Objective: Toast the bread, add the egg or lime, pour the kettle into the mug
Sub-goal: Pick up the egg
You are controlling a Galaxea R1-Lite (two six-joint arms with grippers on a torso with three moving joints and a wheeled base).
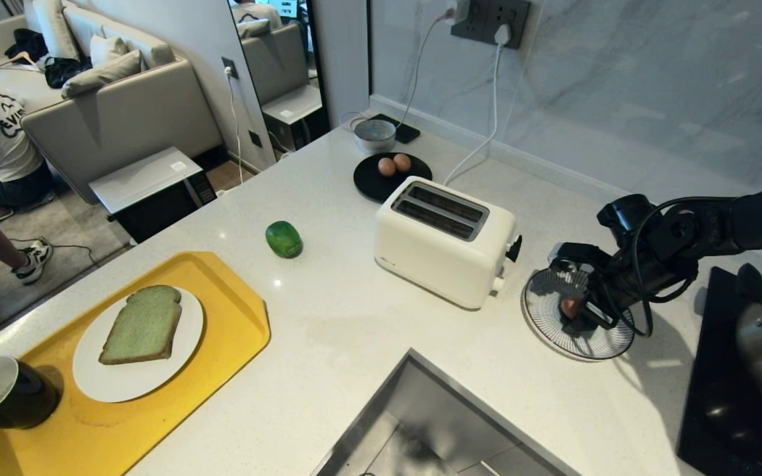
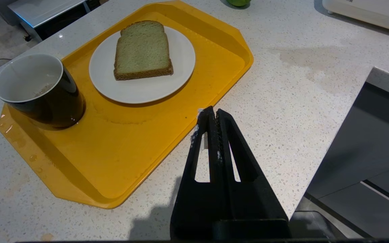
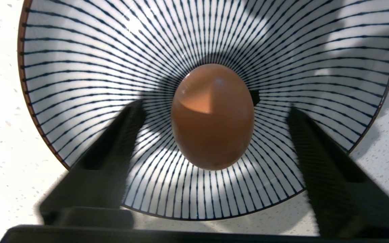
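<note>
An egg (image 3: 212, 116) lay in the middle of a striped bowl (image 3: 79, 50) just right of the white toaster (image 1: 444, 241), with the right gripper (image 1: 579, 316) lowered over it, fingers (image 3: 113, 141) spread wide on either side and not touching the shell. Well left of the toaster, the bread (image 2: 143, 50) sat on a white plate (image 2: 140, 91) on a yellow tray (image 2: 120, 162) beside the mug (image 2: 41, 91); the left gripper (image 2: 211, 113) hovered by the tray's edge, fingers pressed together

White speckled counter (image 1: 328, 330) bears tray (image 1: 235, 330), lime (image 1: 284, 238), toaster (image 1: 444, 241).
</note>
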